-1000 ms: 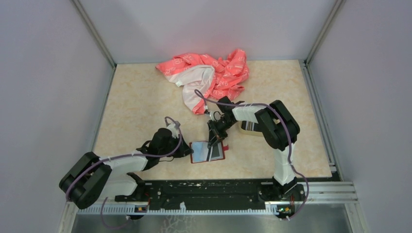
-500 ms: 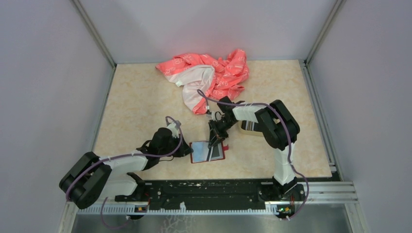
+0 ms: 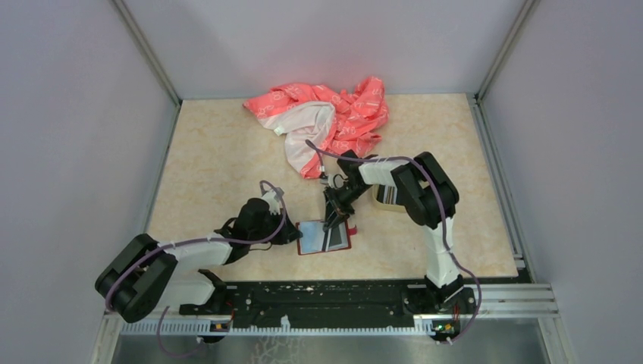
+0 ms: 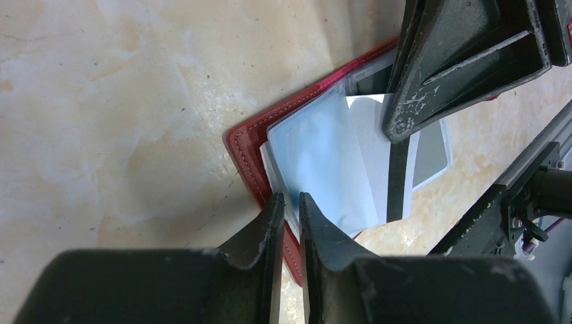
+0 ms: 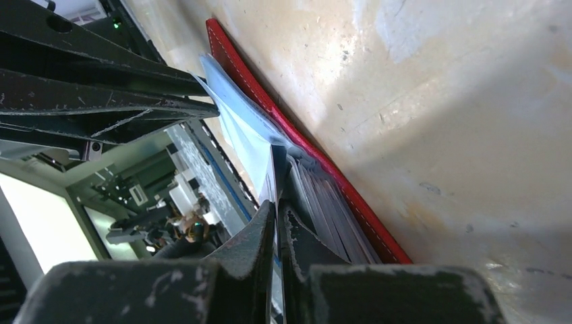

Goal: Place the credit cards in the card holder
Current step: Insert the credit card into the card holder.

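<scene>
the holder (image 4: 244, 147) lies open on the surface (image 4: 121, 101) between my two arms, its red cover down and its pale blue pockets (image 4: 324, 162) facing up. my left jaws are narrowed to a slit on its near left edge, pinching the cover and a pocket lip to keep it from sliding. my right jaws are all but closed on a card (image 4: 398, 189), held by its top edge and stood steeply, its lower edge down in among the pockets; i cannot tell whether it is in a slot or only resting on one. the other cards (image 3: 388, 196) sit further right, beside my right arm. i judge the card to be light, stiff and slick, so it will slip or pivot if i grip it loosely, and it will bow if i push it against a closed lip. it is best held by the short edge away from the slot and kept in line with the pocket. the holder looks light and floppy, and its thin pocket film would probably buckle, so the left pinch belongs right at the stitched edge beside the slot.
</scene>
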{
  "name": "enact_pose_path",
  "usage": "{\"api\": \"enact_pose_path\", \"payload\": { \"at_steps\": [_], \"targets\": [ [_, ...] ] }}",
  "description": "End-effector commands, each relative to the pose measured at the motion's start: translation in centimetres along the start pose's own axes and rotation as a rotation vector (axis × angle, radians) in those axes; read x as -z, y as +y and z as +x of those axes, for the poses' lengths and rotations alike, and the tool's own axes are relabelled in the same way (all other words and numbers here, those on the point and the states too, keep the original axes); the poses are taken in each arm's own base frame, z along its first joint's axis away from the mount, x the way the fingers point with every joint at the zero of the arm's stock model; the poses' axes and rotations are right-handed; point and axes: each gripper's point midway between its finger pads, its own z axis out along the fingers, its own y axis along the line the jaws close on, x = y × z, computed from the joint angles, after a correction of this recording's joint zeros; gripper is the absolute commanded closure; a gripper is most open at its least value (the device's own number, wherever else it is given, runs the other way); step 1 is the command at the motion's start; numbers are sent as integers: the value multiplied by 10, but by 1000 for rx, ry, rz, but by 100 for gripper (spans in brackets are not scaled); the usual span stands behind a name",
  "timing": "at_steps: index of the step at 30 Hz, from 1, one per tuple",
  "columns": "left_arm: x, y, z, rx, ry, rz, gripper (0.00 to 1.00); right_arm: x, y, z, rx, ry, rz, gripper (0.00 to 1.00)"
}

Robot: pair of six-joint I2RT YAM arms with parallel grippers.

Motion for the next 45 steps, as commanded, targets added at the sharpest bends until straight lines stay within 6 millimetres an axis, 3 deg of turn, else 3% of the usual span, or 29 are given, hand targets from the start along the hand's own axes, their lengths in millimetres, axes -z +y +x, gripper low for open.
{"api": "enact_pose_path", "payload": {
  "at_steps": [1, 11, 15, 19, 24, 28, 34, 39, 45],
  "targets": [
    [-5, -2, -8, -27, -12, 5, 80, -11, -28, 0, 49, 25, 99, 95],
    [0, 3, -14, -17, -41, -36, 77, -14, -23, -18, 125, 2, 54, 90],
    [14, -4, -24, -24, -76, -34, 70, -16, -25, -20, 128, 11, 53, 87],
    [33, -32, -36, -38, -135, 86, 56, -17, -24, -22, 140, 10, 58, 86],
    [39, -85, -34, 35, -127, 318, 56, -18, -26, -23, 147, 9, 66, 85],
    [17, -116, -19, 3, -69, 268, 57, -18, -28, -22, 143, 11, 73, 85],
    [-20, -105, -15, -40, -70, -14, 59, -18, -28, -22, 148, 10, 79, 85],
    [-38, -112, -10, -77, -56, -63, 58, -19, -28, -22, 146, 12, 76, 84],
    [-59, -100, -3, -118, -24, -168, 58, -19, -29, -20, 145, 16, 78, 84]
  ]
}}
